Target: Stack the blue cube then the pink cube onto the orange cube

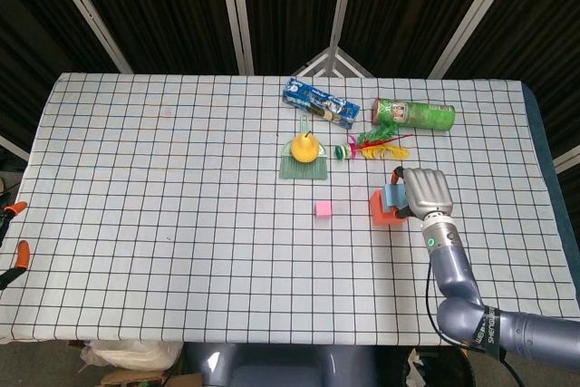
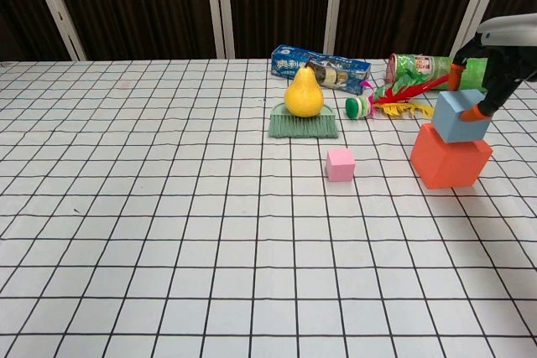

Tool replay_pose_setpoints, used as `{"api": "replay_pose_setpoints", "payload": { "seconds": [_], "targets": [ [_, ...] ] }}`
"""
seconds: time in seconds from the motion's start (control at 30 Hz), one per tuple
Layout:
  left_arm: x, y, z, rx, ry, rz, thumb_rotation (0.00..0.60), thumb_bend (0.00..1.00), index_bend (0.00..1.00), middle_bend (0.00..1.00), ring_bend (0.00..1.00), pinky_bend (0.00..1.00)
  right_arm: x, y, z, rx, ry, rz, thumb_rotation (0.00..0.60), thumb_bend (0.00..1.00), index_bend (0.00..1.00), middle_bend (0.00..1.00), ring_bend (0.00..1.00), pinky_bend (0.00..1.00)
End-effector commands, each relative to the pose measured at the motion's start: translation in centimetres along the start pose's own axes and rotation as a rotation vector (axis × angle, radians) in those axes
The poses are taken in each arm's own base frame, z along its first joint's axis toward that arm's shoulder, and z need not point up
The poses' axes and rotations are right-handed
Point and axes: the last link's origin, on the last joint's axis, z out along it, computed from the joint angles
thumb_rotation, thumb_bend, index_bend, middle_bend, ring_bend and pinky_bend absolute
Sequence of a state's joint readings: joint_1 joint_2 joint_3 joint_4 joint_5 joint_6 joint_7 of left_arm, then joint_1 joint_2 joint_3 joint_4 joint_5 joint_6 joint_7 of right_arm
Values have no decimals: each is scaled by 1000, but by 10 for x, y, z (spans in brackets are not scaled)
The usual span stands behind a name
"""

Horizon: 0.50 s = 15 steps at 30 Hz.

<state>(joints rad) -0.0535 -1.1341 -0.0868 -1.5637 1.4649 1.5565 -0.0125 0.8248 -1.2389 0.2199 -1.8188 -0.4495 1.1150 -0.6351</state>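
- Your right hand point(image 2: 495, 60), at the frame's right edge, grips the small blue foam cube point(image 2: 460, 116) between orange-tipped fingers.
- That cube rests on the larger orange foam cube point(image 2: 450, 157).
- The small pink foam cube point(image 2: 340, 164) lies left of the stack, well apart.

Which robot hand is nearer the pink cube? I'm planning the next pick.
The right robot hand is nearer: it's at the blue cube on the orange cube, beside the pink cube. The left robot hand sits off the left table edge.
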Motion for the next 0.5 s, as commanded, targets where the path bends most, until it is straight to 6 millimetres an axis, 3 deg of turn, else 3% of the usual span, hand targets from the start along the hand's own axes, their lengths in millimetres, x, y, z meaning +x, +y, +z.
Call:
{"api": "replay_pose_setpoints", "payload": {
  "seconds": [0.03, 0.5],
  "targets": [
    [0, 0, 0, 1, 0, 0, 600, 584, 176, 64, 0, 0, -1, 0, 1, 1, -3, 2, 600, 390, 486, 1000, 1000, 929],
    [0, 0, 0, 5, 1, 0, 600, 584, 176, 64, 0, 0, -4, 2, 3, -1, -9, 10, 600, 390, 486, 1000, 1000, 929]
  ]
}}
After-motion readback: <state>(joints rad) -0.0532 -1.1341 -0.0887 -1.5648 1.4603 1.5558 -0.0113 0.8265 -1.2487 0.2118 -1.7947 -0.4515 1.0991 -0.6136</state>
